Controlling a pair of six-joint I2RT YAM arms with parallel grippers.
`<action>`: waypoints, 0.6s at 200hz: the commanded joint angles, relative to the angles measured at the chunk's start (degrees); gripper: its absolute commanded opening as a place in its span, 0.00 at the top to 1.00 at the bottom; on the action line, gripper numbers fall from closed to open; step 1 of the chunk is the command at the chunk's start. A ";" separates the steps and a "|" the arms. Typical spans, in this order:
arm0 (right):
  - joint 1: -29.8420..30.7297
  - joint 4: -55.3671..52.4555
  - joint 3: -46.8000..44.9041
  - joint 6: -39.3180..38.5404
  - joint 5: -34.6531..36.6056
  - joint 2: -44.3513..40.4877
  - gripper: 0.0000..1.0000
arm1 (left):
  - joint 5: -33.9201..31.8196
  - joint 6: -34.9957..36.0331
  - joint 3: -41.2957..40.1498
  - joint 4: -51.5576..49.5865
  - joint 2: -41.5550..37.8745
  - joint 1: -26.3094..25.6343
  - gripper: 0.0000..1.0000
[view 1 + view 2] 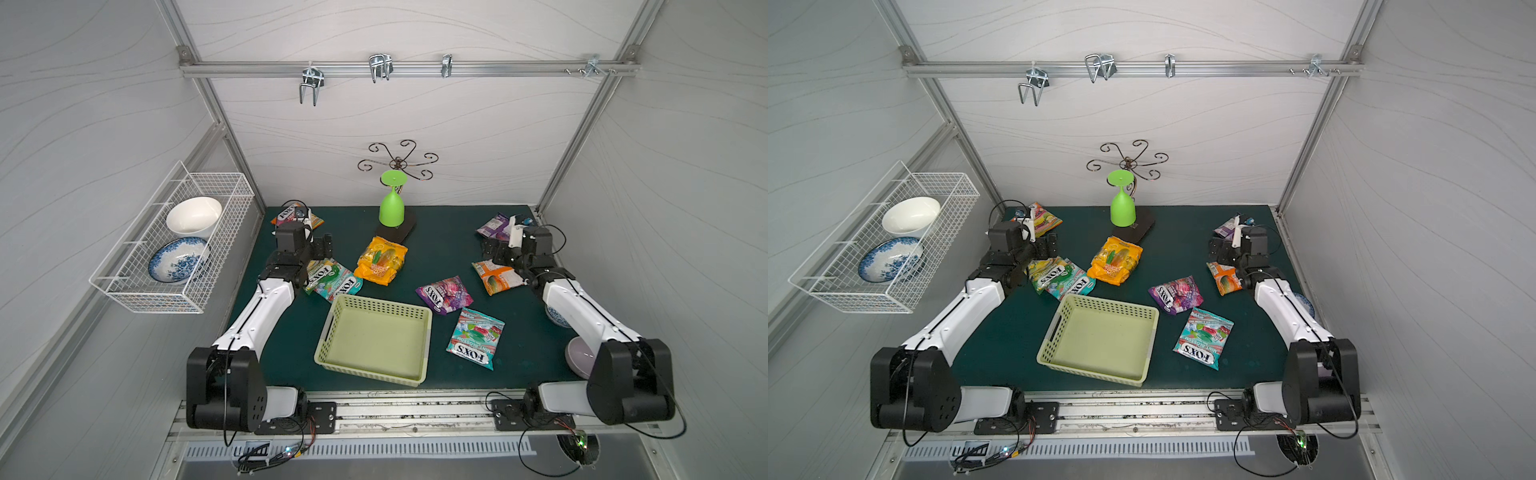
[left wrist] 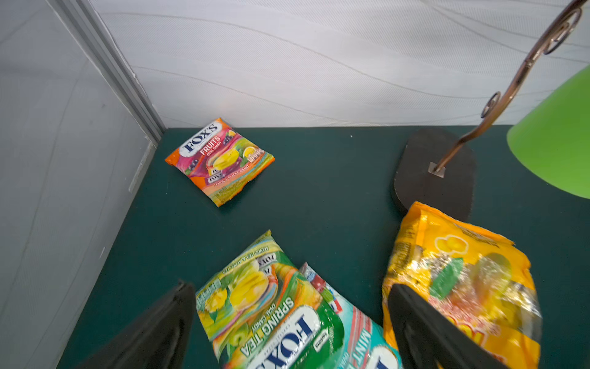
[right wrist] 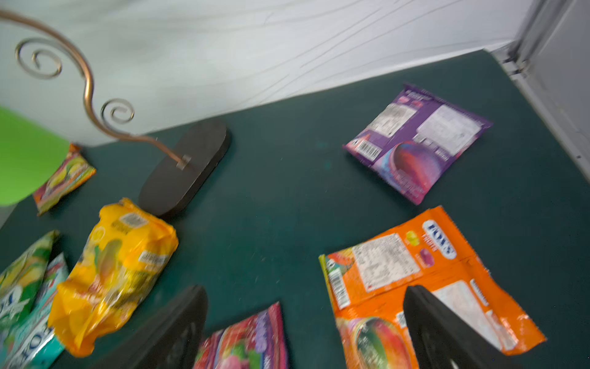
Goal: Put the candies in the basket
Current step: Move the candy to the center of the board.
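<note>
Currently left gripper [image 2: 291, 285] and right gripper [image 3: 305, 288] are hanging spread over candies [image 1: 382, 259], seemingly readying picks; basket [image 1: 380, 306] is sitting empty.

The right arm [image 1: 582, 307] hides part of the orange bag [image 1: 494, 282] and most of a patterned bowl [image 1: 552, 318].

Place: robot lab test booth | Walls: white panels [image 1: 395, 124] held in an aluminium frame [image 1: 407, 68] | Floor: green mat [image 1: 449, 241] laid as work surface | Rig: left arm [image 1: 266, 307] and right arm [image 1: 582, 307] bolted to a front rail [image 1: 415, 409], a bare circuit board [image 1: 579, 442] left exposed by its right end
</note>
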 commanded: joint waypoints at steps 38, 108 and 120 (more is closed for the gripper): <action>15.14 -16.65 5.66 -5.79 -0.14 -2.26 0.01 | 10.97 -3.49 4.47 -21.13 -0.78 -1.38 0.02; 24.16 -20.08 6.09 -8.13 -1.61 -1.69 0.01 | 16.89 -6.17 7.22 -20.75 9.38 -1.51 0.09; 25.08 -20.04 5.48 -8.35 -1.71 -1.73 0.01 | 17.33 -6.60 8.54 -21.43 11.83 -1.85 0.10</action>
